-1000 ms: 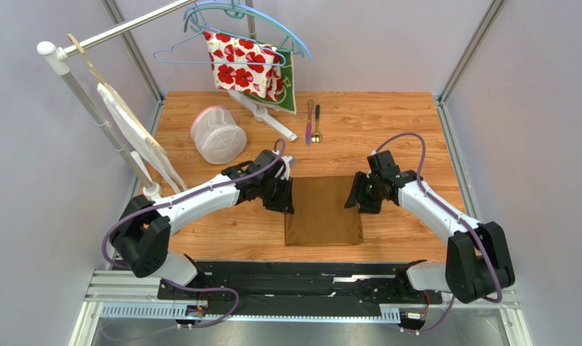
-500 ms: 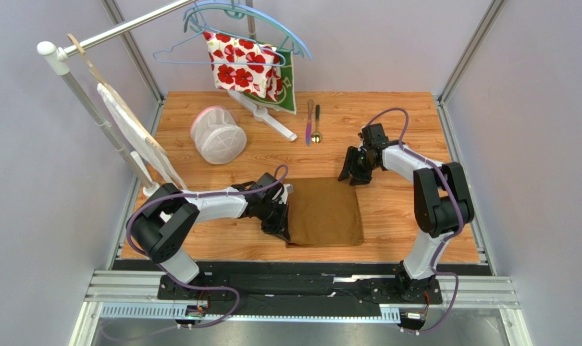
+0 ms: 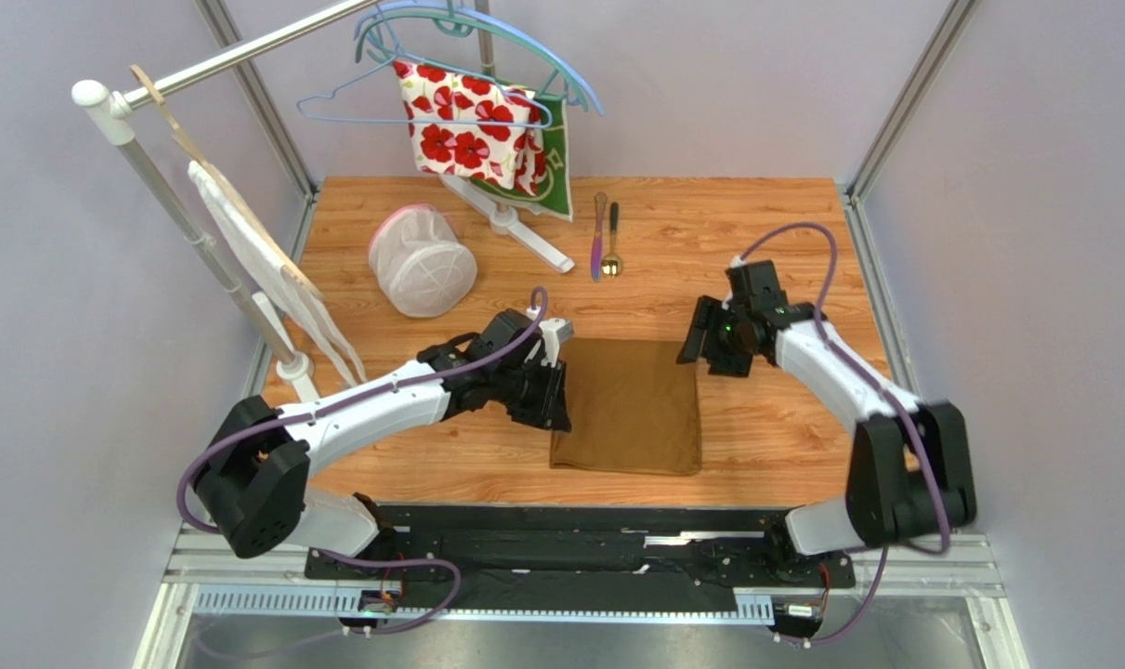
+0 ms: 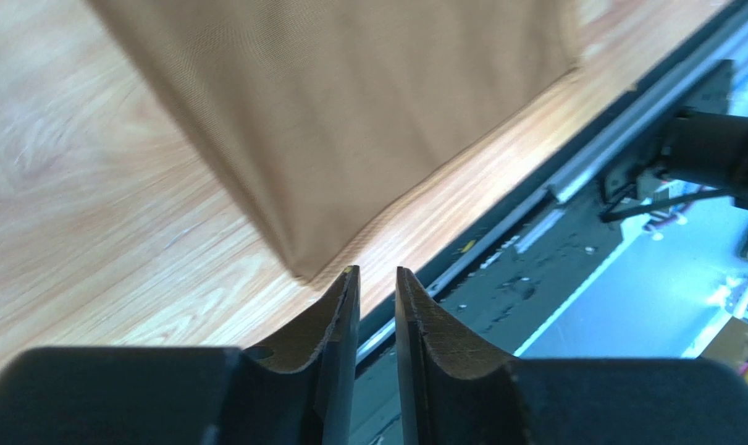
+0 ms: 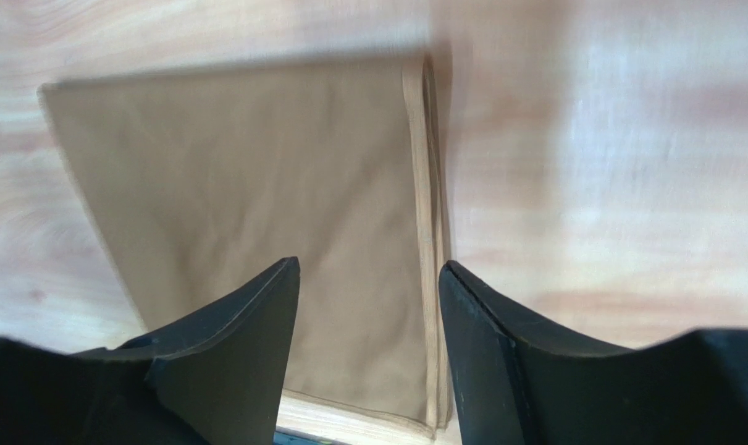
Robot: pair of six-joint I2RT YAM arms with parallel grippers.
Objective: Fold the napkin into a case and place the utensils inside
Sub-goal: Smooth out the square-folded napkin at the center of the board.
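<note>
**Two grippers beside the folded napkin**

The left gripper [image 4: 376, 273] has its two fingers almost together, with only a thin gap between them. Nothing is in that gap. A corner of the napkin [image 4: 350, 120] lies just in front of its fingertips. The cloth spreads away from the fingertips, flat on the wooden table [image 3: 777, 237].

The right gripper [image 5: 368, 264] has its fingers wide apart and holds nothing. It hangs over the napkin, close to the cloth's layered edge. In its own camera the brown cloth fills most of the space under it.

From above, the napkin is a folded rectangle between the two grippers. Past them, well away near the far side of the table, lie the utensils. The purple-pink knife [image 3: 599, 234] and the spoon [image 3: 611, 240] are side by side.
</note>
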